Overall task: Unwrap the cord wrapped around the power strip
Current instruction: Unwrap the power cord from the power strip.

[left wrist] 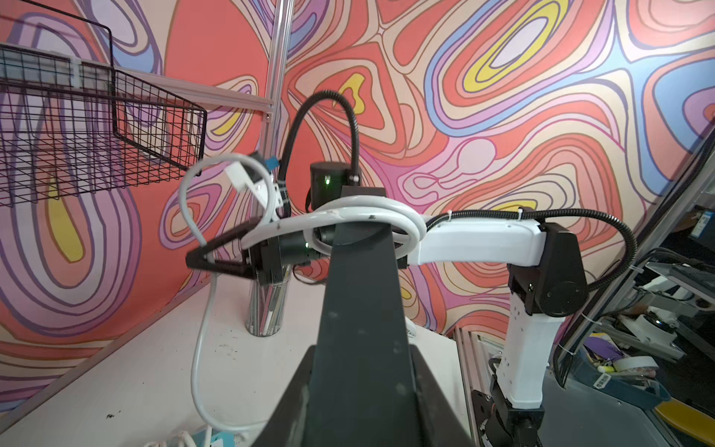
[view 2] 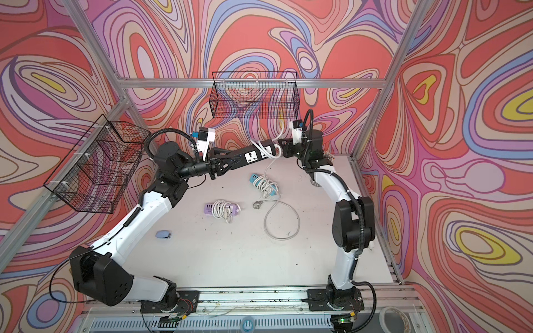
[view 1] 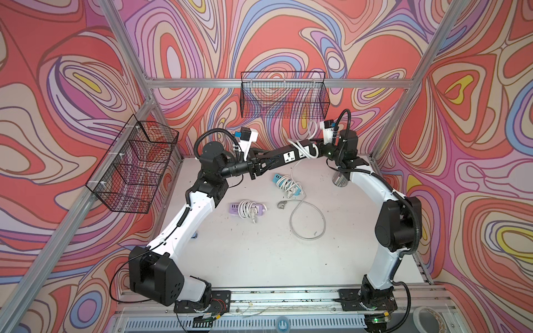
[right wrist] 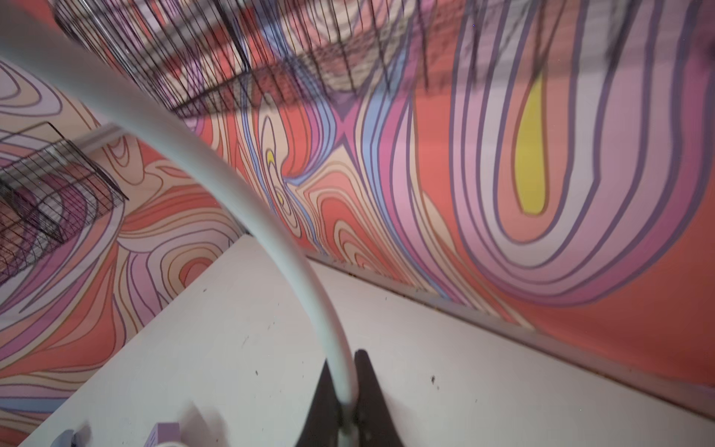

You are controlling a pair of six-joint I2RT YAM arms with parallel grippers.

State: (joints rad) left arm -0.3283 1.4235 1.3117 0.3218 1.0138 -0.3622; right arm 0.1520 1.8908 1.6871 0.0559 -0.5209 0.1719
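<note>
Power strip (view 1: 288, 157) clamped in left gripper (view 1: 264, 166), cord (left wrist: 348, 213) apparently pinched by right gripper (right wrist: 345, 362).

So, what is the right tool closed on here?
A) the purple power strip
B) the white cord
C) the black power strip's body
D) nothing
B: the right wrist view shows the right tool pinching the white cord, while the left tool holds the black power strip.

Black power strip (view 1: 288, 157) aloft, white cord (left wrist: 387, 212) looped

right end effector (right wrist: 344, 362): clamped on white cord (right wrist: 247, 201) | cord arcs upward | table (right wrist: 232, 329) beneath
</note>
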